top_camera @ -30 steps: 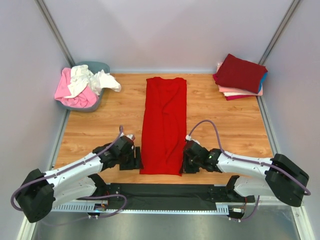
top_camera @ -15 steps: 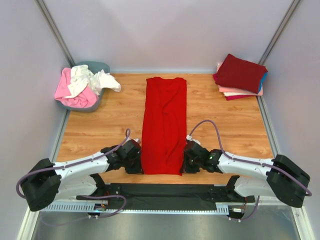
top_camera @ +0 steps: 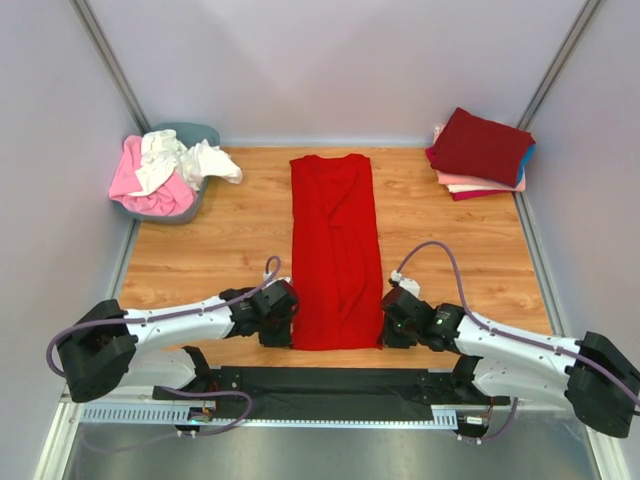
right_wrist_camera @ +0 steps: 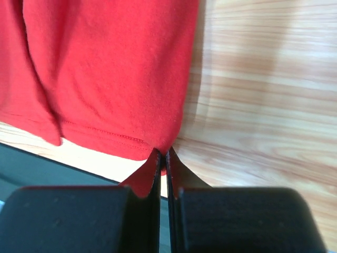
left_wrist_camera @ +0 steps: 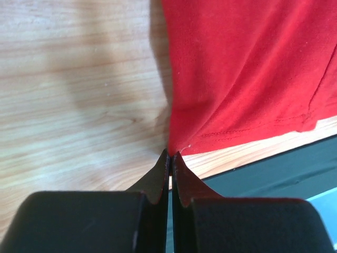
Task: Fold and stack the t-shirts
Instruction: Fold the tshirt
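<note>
A bright red t-shirt [top_camera: 335,250] lies as a long narrow strip down the middle of the wooden table, its hem near the front edge. My left gripper [top_camera: 290,322] is shut on the hem's left corner [left_wrist_camera: 181,139]. My right gripper [top_camera: 384,326] is shut on the hem's right corner [right_wrist_camera: 166,142]. Both pairs of black fingers pinch red cloth at their tips. At the back right, a stack of folded t-shirts [top_camera: 482,152] has a dark red one on top. Pink and white t-shirts [top_camera: 165,165] are heaped at the back left.
A grey tub [top_camera: 190,135] holds the heaped shirts at the back left corner. A black mat [top_camera: 330,382] runs along the table's front edge between the arm bases. White walls with metal posts close in the table on three sides.
My left gripper moved right to the hem's left corner and shut on it. The right arm shifted slightly right, and the near end of the shirt is now wider and flatter.
</note>
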### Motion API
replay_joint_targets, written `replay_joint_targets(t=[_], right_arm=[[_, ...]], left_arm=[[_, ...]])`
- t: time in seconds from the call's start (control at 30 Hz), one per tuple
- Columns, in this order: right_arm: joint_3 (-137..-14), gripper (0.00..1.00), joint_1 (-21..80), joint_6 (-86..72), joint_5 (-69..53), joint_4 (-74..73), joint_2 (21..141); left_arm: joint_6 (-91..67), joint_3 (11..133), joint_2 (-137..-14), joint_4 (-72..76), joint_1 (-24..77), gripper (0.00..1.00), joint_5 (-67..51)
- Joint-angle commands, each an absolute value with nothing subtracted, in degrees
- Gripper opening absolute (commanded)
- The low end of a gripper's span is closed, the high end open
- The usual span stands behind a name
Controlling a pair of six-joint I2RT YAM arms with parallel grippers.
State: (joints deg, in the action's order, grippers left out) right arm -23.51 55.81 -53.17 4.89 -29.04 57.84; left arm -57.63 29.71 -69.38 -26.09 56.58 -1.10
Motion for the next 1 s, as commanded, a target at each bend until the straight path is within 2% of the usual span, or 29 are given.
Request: replay_joint_targets(t=[0.0,0.43,0.97], right_arm=[[-25.7,0.01,55.9,-51.6,10.1,-35.6,55.0],[-44.8,0.01,49.1,-38.0,18.6,-38.4,62.8],[-62.7,0.00,37.7,-26.7,16.8,-34.6,75.9]], left_arm=[[-56.2,35.3,-69.8,-34.9,57.1,0.00,3.2],[-48.9,58.4,-78.2,-48.3,56.2,0.00,13.4],[-34.9,76.1,-89.1,-50.8,42.4,0.00,13.1]])
